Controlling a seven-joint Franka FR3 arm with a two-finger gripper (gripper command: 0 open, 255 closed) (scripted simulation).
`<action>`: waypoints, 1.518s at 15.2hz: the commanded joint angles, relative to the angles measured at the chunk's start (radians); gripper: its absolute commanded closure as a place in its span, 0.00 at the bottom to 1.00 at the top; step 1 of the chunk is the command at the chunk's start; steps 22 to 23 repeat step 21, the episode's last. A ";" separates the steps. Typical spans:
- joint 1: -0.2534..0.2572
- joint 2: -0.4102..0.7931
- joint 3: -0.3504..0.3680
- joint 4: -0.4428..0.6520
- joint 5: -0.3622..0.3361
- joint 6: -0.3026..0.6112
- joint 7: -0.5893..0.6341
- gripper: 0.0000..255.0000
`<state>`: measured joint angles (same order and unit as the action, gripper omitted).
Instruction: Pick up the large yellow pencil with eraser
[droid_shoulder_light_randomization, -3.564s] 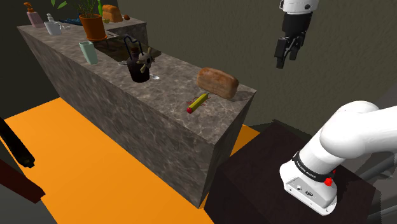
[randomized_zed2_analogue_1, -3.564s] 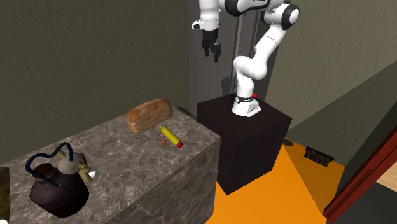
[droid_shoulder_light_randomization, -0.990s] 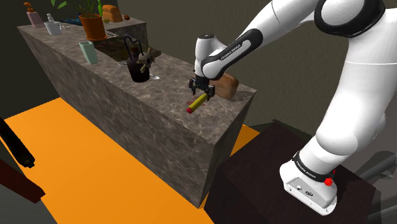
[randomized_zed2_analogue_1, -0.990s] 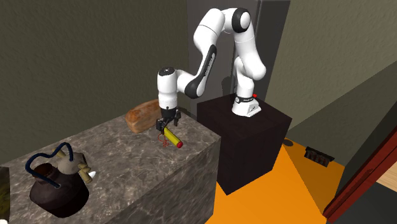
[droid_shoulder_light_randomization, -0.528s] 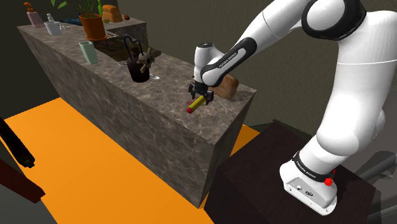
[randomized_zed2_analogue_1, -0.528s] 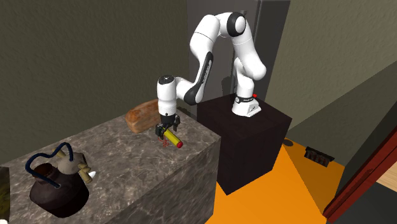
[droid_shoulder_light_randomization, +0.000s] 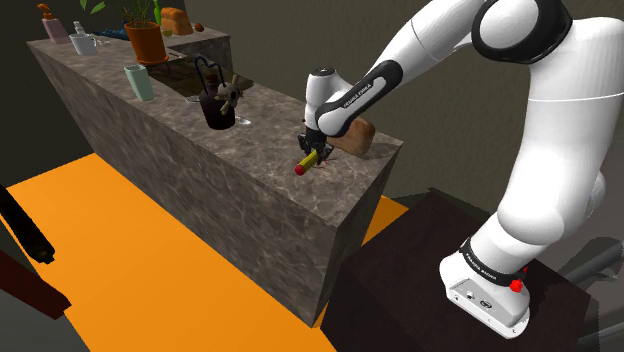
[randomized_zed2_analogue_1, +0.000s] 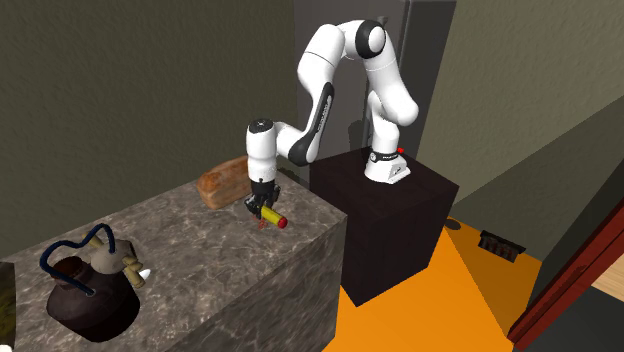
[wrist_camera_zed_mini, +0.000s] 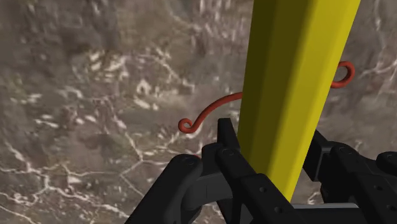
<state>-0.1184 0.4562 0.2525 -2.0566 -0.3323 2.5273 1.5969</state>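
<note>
Two black fingers (wrist_camera_zed_mini: 228, 153) of the gripper (droid_shoulder_light_randomization: 312, 152) clench the yellow pencil (wrist_camera_zed_mini: 299, 76), holding it low over the marbled stone counter (droid_shoulder_light_randomization: 250, 150), just beside the brown bread loaf (randomized_zed2_analogue_1: 222, 180) and above a thin red squiggle (wrist_camera_zed_mini: 203, 114)

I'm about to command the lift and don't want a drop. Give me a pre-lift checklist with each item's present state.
1. Pincer shut on the thick yellow pencil: ok, black fingers clasp both its sides.
2. Grip near the pencil's middle: cannot tell; its red eraser end sticks out below the pincer.
3. Pencil off the grey marbled stone counter: cannot tell.
4. Brown bread loaf clear of a straight-up lift: ok, it lies beside the pincer, not under it.
5. Thin red curl on the counter free of the pencil: cannot tell.
</note>
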 joint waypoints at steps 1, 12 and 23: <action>-0.001 0.002 -0.001 -0.005 0.000 -0.006 0.000 1.00; -0.016 -0.078 0.028 -0.004 0.045 -0.084 -0.031 1.00; -0.029 -0.146 0.047 0.008 0.085 -0.159 -0.063 1.00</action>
